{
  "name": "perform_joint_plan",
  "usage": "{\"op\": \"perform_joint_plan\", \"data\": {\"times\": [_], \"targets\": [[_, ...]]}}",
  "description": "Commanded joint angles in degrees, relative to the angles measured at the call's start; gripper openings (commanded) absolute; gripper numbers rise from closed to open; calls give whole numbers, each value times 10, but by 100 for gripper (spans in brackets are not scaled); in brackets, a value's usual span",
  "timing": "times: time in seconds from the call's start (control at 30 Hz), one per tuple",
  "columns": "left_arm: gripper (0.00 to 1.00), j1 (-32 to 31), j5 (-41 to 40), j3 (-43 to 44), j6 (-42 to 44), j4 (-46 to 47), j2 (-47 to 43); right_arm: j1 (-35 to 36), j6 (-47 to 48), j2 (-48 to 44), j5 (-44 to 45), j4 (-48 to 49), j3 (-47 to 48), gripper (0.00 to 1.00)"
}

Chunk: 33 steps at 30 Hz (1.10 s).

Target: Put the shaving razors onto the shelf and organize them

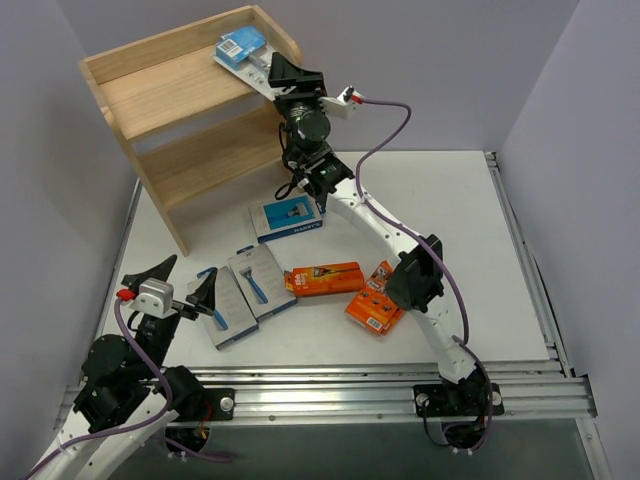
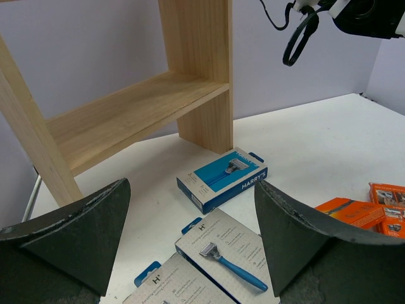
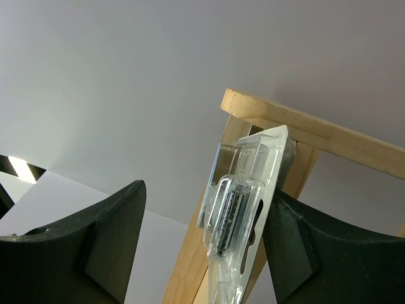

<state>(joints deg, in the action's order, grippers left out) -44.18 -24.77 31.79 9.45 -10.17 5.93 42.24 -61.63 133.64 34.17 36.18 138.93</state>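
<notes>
The blister pack (image 3: 243, 209) is laid on the shelf (image 1: 170, 85) top, overhanging its edge, just beside one finger of the right gripper (image 3: 202, 234), whose jaws are parted and clamp nothing. The pack is best pushed fully inboard before withdrawal. The left gripper (image 2: 193, 221) is held wide and empty.

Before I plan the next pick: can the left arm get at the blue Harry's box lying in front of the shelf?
Probably yes: the left gripper, jaws wide open, faces the blue box lying flat on the table; only two grey packs lie nearer.
</notes>
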Motion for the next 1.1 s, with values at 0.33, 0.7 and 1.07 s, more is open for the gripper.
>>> {"op": "perform_joint_plan", "data": {"times": [0.33,0.7,1.07], "targets": [[88,-2,8,10,1,2,10,-12,-5,-66,-53,29,4,68],[88,-1,7,13,2,-2,17,-20,-37,-105,-84,20,-73,33],[88,-1,4,16,3,-5,22,-19,-14,-171,-117,8,-175,4]]}}
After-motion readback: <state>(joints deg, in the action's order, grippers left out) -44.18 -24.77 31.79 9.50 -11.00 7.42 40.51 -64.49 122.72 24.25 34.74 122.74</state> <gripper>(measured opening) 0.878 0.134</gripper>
